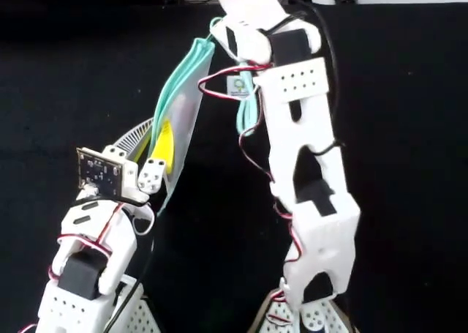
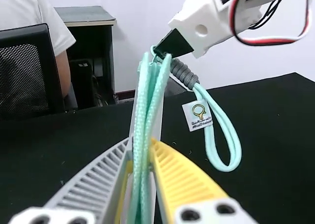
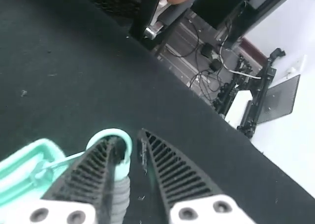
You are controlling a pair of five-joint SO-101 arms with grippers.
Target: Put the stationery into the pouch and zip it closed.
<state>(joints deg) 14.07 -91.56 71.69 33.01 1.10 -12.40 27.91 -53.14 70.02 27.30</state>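
The pouch (image 1: 186, 110) is clear-sided with a mint green edge and hangs lifted off the black table between the two arms. My left gripper (image 2: 141, 143) is shut on its near end, with the grey finger (image 2: 98, 179) on one side and the yellow finger (image 2: 182, 179) on the other. At the far end my right gripper (image 1: 221, 34) pinches the zipper pull, and its black fingers (image 3: 177, 175) stand almost together around the mint cord (image 3: 110, 135). A mint cord loop (image 2: 224, 140) with a white tag (image 2: 197, 116) dangles below a grey knot (image 2: 184, 74).
Black cloth (image 1: 395, 128) covers the table. Behind its far edge are a dark chair (image 2: 29, 71) with a seated person and a dark cabinet (image 2: 93, 47). Off the table edge in the right wrist view lie cables and stands (image 3: 231, 81).
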